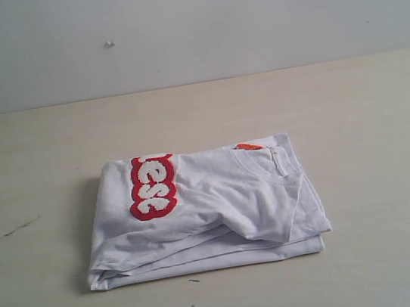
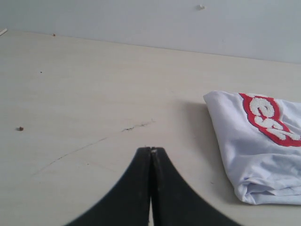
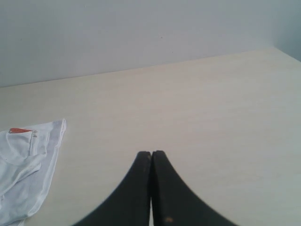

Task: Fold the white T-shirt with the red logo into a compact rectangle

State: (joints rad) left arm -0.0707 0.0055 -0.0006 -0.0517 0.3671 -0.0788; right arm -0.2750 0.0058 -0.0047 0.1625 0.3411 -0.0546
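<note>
Item: white T-shirt (image 1: 212,206). It lies folded into a rough layered rectangle in the middle of the tabletop (image 1: 371,138), well clear of the far edge. The layers are stacked unevenly along the near side.

Item: red logo (image 1: 152,187). It faces up on the left part of the bundle. Only some of its white letters show, running to the far fold.

Item: orange neck tag (image 1: 248,146). It sits at the collar (image 1: 267,164), on the right part.

Item: my left claw (image 2: 151,151). It is clenched, tips together, grasping nothing, apart from the shirt's left side.

Item: my right claw (image 3: 151,153). It is clenched and empty, apart from the collar side.

Item: dark scratch (image 1: 10,233) on the tabletop, left of the shirt.
</note>
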